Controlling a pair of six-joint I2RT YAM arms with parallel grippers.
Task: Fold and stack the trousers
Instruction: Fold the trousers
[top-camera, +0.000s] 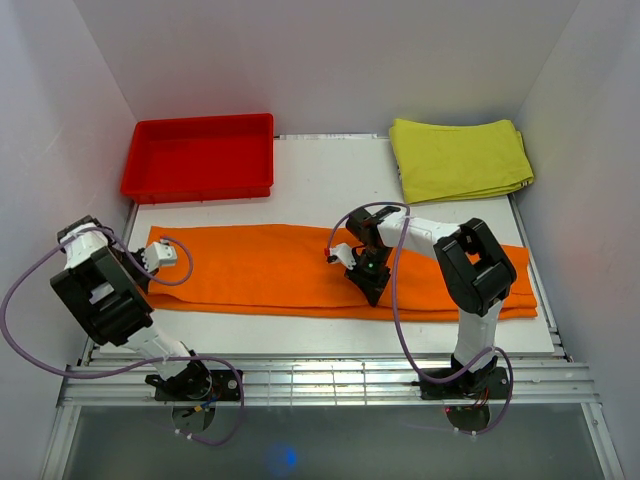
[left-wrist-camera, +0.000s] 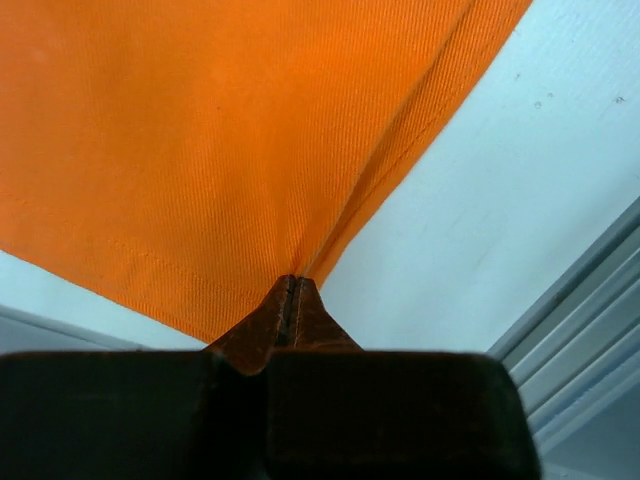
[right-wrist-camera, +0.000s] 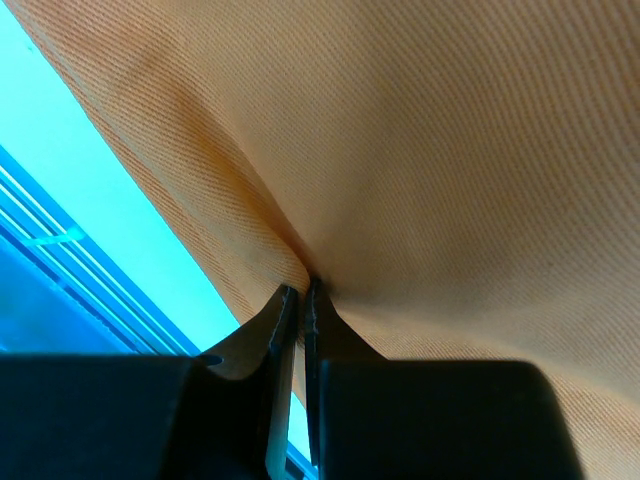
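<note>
- Trousers (top-camera: 300, 270): bright orange, laid flat as one long band across the table (top-camera: 320, 185), L to R, nearer the front edge than the back. Nearly the full table width is covered.
- L end of the band lies by the L arm. R end reaches close to the table's R edge, w/ layered edges seen there.
- Left gripper (top-camera: 155, 262): set at the L end of the trousers. Its jaws are pressed together on a pinch of orange cloth.
- In the left wrist view the fabric is drawn into a crease running up from the fingertips (left-wrist-camera: 268, 322). The cloth's edge is seen just beside the tips, w/ bare table on both sides.
- Right gripper (top-camera: 374, 292): lowered onto the trousers slightly R of mid-length, towards the near edge. Its jaws are clamped on a fold of the cloth, w/ only a thin slit left between the tips in the right wrist view.
- Fabric is puckered around the R tips. The table's edge rails are seen at the left of that view.
- Red tray (top-camera: 200, 160): placed at the back L of the table, apart from the trousers.
- Yellow-green folded cloth (top-camera: 460, 160): placed at the back R corner, apart from the trousers.
</note>
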